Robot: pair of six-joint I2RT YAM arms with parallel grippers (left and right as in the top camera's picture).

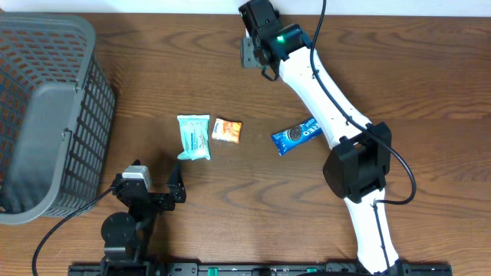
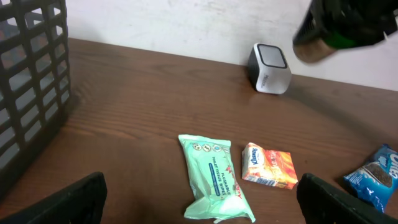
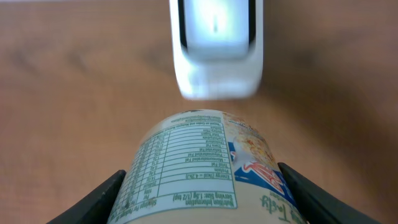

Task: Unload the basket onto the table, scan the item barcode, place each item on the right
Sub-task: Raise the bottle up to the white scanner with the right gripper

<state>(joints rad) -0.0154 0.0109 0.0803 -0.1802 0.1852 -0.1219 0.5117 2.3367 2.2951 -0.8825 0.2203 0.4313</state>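
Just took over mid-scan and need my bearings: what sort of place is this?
Probably a mock shop checkout: a barcode scanner on a wooden table, packets such as the Oreo pack, and a grey basket.

two grippers, the left gripper [image 1: 151,192] and the right gripper [image 3: 205,199]. one labelled tub [image 3: 199,162] between the right gripper's fingers, one scanner [image 3: 216,46] just ahead of it. three packets ahead of the left gripper (green packet [image 2: 214,180], orange packet [image 2: 268,165], blue packet [image 2: 376,177]). one basket [image 2: 31,93] to its left.

The scanner [image 2: 270,68] is grey-white, the basket [image 1: 84,92] grey lattice, the wipes pack [image 1: 193,136] mint-green.
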